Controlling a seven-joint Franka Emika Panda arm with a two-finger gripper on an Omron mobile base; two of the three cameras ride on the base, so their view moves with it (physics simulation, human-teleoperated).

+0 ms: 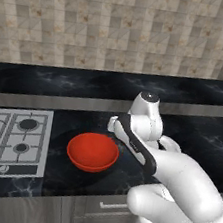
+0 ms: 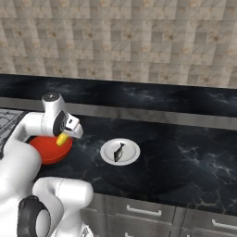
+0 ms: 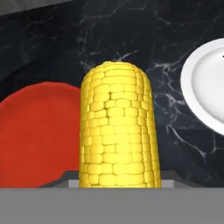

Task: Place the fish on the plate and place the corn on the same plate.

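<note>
- While the gripper (image 2: 61, 137) hangs above the right rim of the red bowl (image 2: 50, 149), it is clamped on the corn (image 2: 60, 140); the hand view has the cob (image 3: 116, 127) standing straight out from the hand, its base hidden at the bottom edge.
- Fish (image 2: 119, 152): already lying on the plate (image 2: 130, 154), dark against the white, roughly mid-plate. First half of the task judged done.
- Plate sits on the black counter (image 2: 185, 157) to the right of the bowl, apart from it; hand view catches only the plate's left rim (image 3: 197, 94) at the right edge.
- Risk 1: release here. Corn is over the bowl's edge, not the plate; it would land in the bowl or on the counter.
- Risk 2: grip depth cannot be read. A hold near the cob's end could let it pivot or slip during the sideways carry.
- Risk 3: cob is round; dropped from height it may roll off the flat plate.
- Risk 4: landing on the fish could nudge it off the rim. Aim for bare plate beside it.
</note>
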